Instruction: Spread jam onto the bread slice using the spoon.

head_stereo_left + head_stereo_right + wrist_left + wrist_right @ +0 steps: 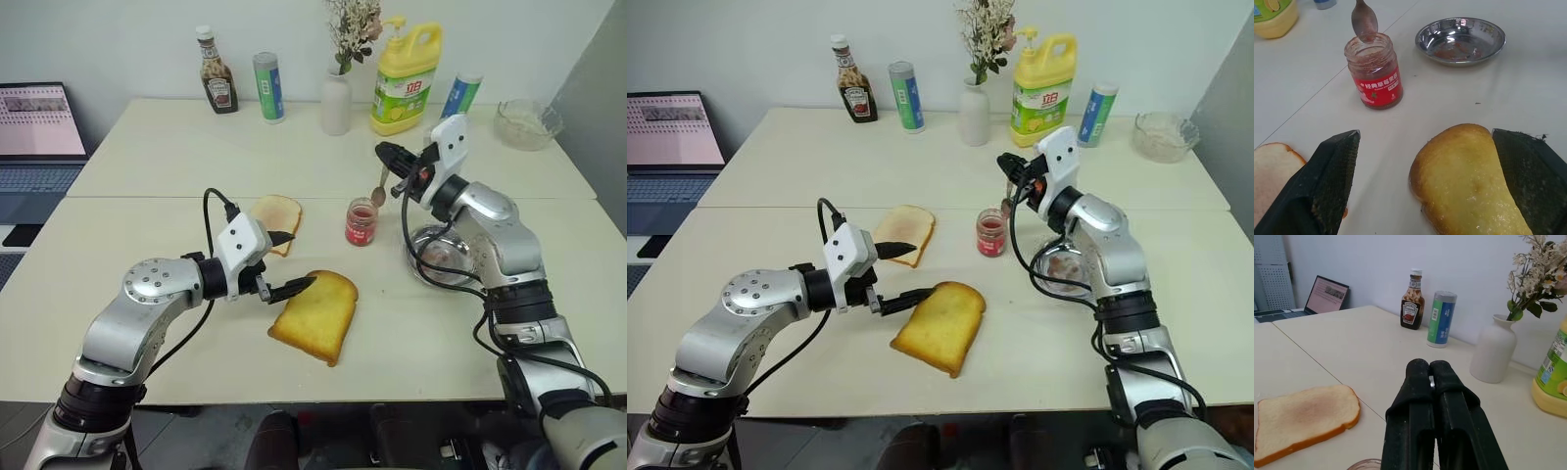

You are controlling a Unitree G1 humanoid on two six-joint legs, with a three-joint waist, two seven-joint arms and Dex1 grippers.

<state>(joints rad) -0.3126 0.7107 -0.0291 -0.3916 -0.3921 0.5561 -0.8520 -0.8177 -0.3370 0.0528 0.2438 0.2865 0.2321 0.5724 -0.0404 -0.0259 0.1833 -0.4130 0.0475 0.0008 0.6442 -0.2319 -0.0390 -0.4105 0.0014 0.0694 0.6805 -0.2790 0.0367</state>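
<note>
The golden-yellow bread slice (315, 315) lies flat near the table's front. My left gripper (302, 258) is open just to its left. One finger (1528, 171) hovers above the slice's edge, the other (1332, 181) toward the pale slice. The small glass jar of red jam (361, 222) stands open behind the bread. Above it my right gripper (384, 152) is shut on the handle of the silver spoon (380, 184). The spoon hangs down with its bowl (1364, 19) right over the jar's mouth (1369, 41).
A thinner pale slice (277, 216) lies left of the jar and a round metal dish (1460, 38) smeared with red lies right of it. At the table's back stand a ketchup bottle (217, 83), canisters, a white vase (336, 103), a yellow detergent jug (406, 80) and a glass bowl (528, 123). A laptop (37, 132) sits far left.
</note>
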